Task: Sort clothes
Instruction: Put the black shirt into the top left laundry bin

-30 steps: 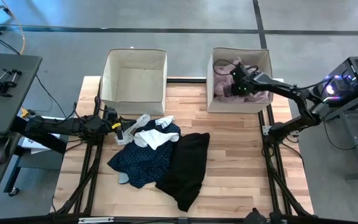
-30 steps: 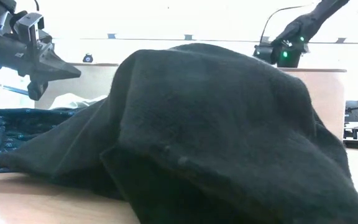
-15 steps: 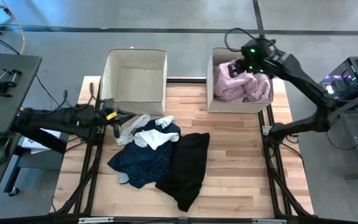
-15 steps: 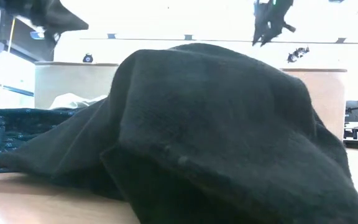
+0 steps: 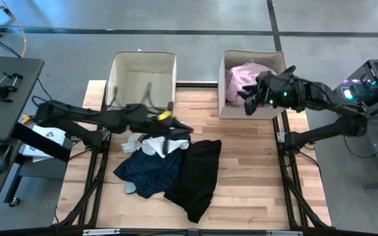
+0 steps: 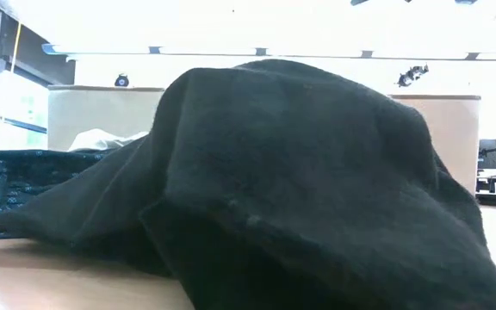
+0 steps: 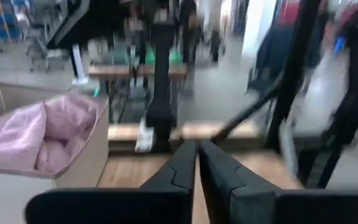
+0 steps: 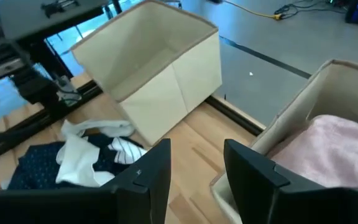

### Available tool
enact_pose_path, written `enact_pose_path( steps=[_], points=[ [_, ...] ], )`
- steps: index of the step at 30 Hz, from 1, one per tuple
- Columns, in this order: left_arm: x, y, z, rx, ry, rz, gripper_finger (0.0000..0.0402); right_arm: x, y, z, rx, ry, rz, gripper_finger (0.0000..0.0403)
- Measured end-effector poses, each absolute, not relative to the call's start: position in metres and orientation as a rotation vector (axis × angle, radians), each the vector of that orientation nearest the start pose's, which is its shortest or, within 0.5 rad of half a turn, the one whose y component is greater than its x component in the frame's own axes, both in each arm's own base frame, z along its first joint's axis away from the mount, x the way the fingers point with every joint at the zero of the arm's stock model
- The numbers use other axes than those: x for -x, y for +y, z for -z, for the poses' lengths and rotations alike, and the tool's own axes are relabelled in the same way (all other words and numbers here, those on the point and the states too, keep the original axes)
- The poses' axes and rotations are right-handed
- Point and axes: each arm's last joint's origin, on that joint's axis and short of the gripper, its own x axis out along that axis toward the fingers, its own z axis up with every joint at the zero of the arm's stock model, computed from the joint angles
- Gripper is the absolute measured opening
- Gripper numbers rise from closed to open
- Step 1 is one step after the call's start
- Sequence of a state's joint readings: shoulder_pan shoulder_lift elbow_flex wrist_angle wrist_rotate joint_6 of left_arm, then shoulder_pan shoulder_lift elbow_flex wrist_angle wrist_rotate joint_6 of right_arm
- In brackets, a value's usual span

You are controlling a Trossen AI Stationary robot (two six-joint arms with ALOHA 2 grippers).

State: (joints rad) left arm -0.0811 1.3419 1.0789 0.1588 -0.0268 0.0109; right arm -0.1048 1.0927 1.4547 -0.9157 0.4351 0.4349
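A pink shirt (image 5: 251, 82) lies in the right beige box (image 5: 223, 105). On the table a navy dotted dress (image 5: 148, 172) lies spread, with a white cloth (image 5: 161, 144) on its far part. A black garment (image 5: 199, 174) lies beside it on the right and fills the low view (image 6: 300, 172). My left gripper (image 5: 184, 127) is shut and empty, in the air over the white cloth. My right gripper (image 5: 247, 105) is open and empty, above the right box. Neither gripper shows in the low view.
The left beige box (image 5: 142, 78) stands at the far side with nothing showing inside. Bare wood lies between the clothes pile and the right box (image 8: 303, 106) and along the table's near edge. Dark frame rails run along both table sides.
My right gripper has come up out of the right box; the pink shirt stays in the box. My left gripper has risen and swung from the table's left edge toward the right, over the clothes pile.
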Motion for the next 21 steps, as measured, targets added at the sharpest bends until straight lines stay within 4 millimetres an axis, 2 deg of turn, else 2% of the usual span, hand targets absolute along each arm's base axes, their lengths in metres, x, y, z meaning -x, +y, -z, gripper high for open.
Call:
enact_pose_path(
  steps=[4, 9, 14, 18, 21],
  points=[
    [-0.337, -0.028, -0.328, -0.122, 0.369, 0.086, 0.0060, -0.188, -0.022, -0.423, -0.292, 0.448, 0.623, 0.0138],
    [-0.360, -0.047, -0.287, -0.184, 0.632, 0.257, 0.0141, -0.191, -0.017, -0.414, -0.265, 0.486, 0.597, 0.0137],
    [-0.377, -0.076, -0.241, -0.212, 0.754, 0.348, 0.0222, -0.190, -0.015, -0.412, -0.209, 0.525, 0.575, 0.0137],
    [-0.393, -0.093, -0.204, -0.259, 0.783, 0.293, 0.0267, -0.189, -0.015, -0.411, -0.167, 0.550, 0.562, 0.0137],
    [-0.404, -0.099, -0.180, -0.234, 0.782, 0.212, 0.0283, -0.189, -0.015, -0.411, -0.143, 0.559, 0.554, 0.0137]
  ],
)
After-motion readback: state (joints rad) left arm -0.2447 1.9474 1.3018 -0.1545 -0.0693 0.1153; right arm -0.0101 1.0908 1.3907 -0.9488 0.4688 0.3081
